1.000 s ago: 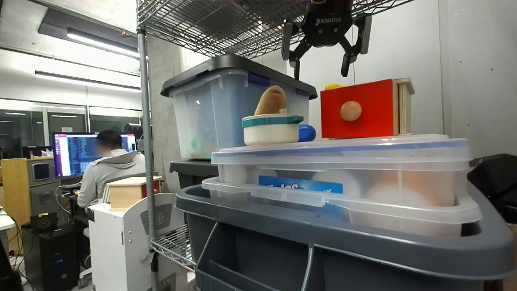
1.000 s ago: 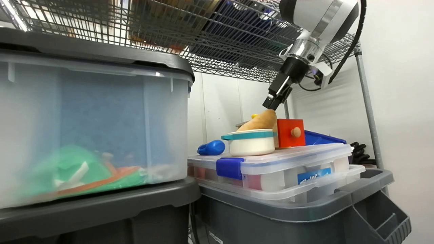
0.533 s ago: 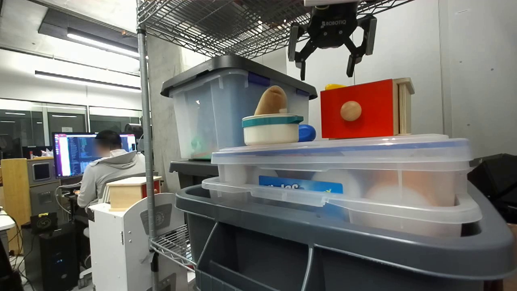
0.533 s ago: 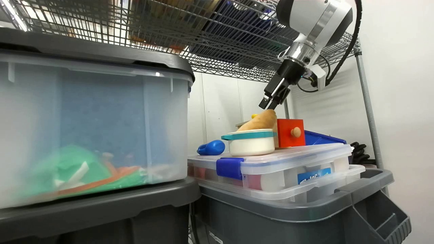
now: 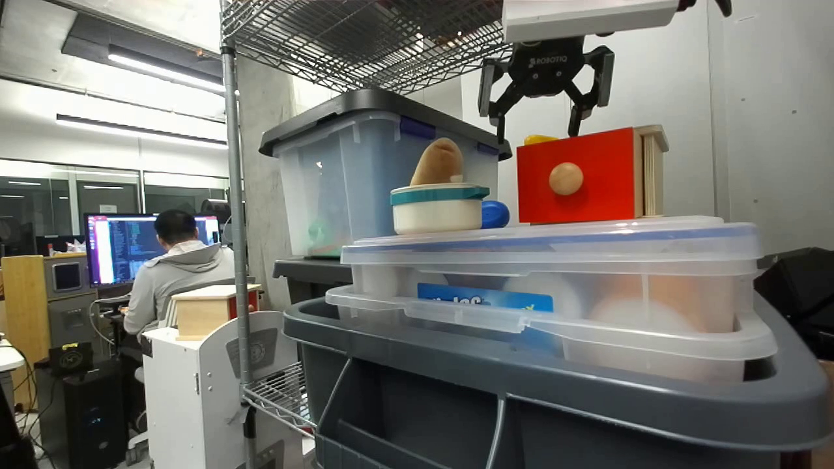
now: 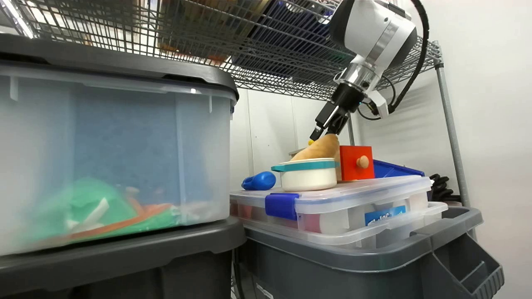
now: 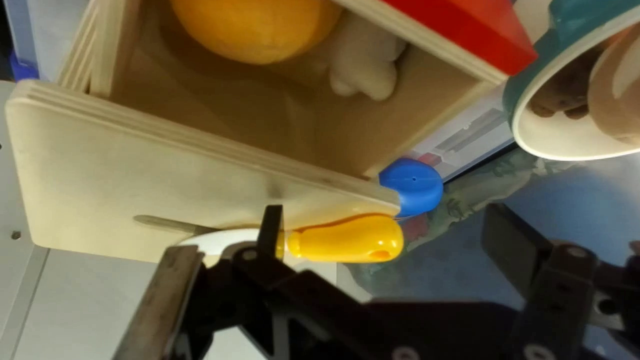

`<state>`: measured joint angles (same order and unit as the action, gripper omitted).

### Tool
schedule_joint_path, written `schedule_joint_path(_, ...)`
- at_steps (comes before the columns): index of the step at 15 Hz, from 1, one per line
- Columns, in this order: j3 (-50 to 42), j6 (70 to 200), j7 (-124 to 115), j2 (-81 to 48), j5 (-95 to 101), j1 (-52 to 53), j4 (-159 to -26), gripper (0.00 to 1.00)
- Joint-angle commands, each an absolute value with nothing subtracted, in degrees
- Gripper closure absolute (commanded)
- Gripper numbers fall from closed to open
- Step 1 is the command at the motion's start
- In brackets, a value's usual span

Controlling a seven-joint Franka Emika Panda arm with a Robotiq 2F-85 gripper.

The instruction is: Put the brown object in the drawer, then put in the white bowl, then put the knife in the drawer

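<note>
Fingers spread wide, my gripper (image 5: 537,136) (image 7: 384,220) hangs open over the wooden top of the red drawer (image 5: 589,195) unit. In the wrist view the knife's yellow handle (image 7: 350,240) lies on that top, partly between the fingers but not gripped; one finger covers part of it. The drawer is pulled out, with an orange ball (image 7: 260,30) and a pale lump (image 7: 367,60) inside. The brown object (image 5: 439,163) (image 6: 318,149) pokes up from the white bowl (image 5: 436,218) (image 6: 309,176), whose rim is teal, beside the drawer.
A blue object (image 5: 495,213) (image 7: 412,185) lies behind the bowl in an exterior view. All stand on a clear lidded box (image 5: 554,244). A tall clear tub (image 5: 378,169) with a black lid rises beside them. Overhead is a wire shelf (image 6: 187,41).
My gripper has come down toward the drawer unit's top, moving slightly right in an exterior view and left in an exterior view. It stays spread. The objects have not moved.
</note>
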<state>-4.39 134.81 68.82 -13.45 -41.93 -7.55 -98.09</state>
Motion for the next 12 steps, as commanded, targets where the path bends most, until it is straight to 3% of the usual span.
schedule_joint_path(1, -2.87, 135.82, 66.89, -15.95, -41.33, -8.46, -94.51, 0.00)
schedule_joint_path(12, -2.06, 135.59, 65.63, -16.74, -40.99, -8.81, -92.67, 0.04)
